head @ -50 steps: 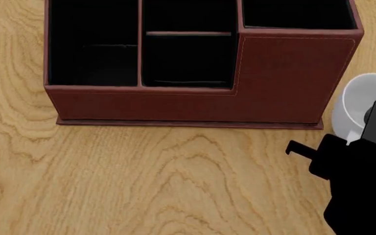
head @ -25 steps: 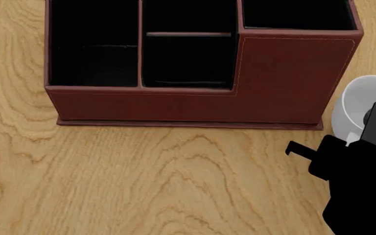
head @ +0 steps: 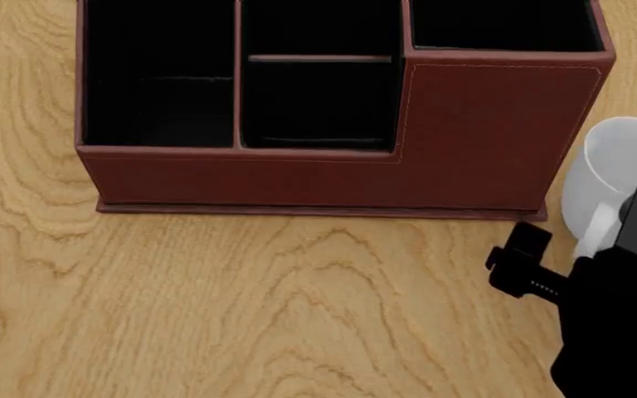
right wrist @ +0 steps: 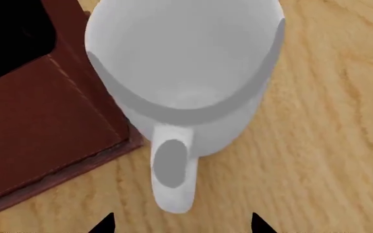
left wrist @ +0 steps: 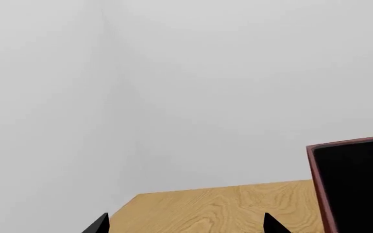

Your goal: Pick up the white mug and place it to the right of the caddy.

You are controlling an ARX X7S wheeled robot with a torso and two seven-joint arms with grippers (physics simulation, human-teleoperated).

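A light wooden worktop [head: 241,298] with bold, swirling oak-like grain fills the head view from edge to edge. In the left wrist view its far corner meets plain pale grey walls [left wrist: 238,73], two of which join in a faint vertical seam. The light is soft and even, with no hard shadows.

Bright, even, shadowless simulator light; every view sharp.
The desk [head: 241,315] shows no cast shadows or glare; the caddy [head: 484,141] compartments and right arm render flat black; the white mug [right wrist: 186,73] shades softly grey inside.
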